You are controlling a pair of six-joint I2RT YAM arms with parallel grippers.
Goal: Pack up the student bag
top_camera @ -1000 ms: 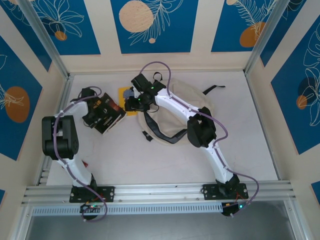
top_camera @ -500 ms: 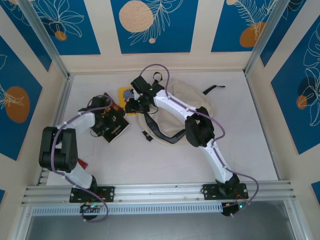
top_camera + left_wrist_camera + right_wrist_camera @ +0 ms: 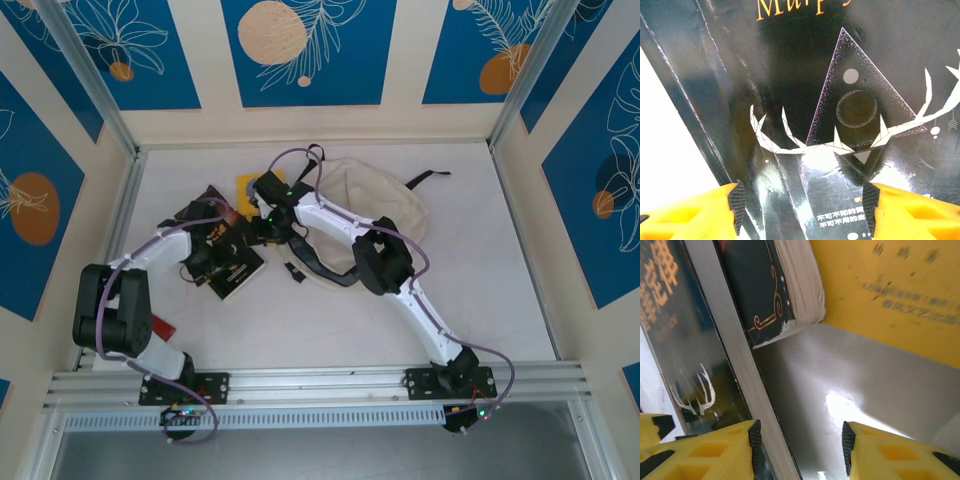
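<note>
On a white table (image 3: 500, 300) between blue flower walls, finding the student bag (image 3: 385, 195) lying near the back, long side running left to right, mouth facing left toward the black book (image 3: 840, 75). Holding the left gripper (image 3: 802, 207) over that book, jaws wide apart, cannot tell if gripping or only pressing, with the bag off to its right. Stretching the right arm across the bag, nearer, with the right gripper (image 3: 800, 445) open and empty beside the yellow book (image 3: 900, 290).
</note>
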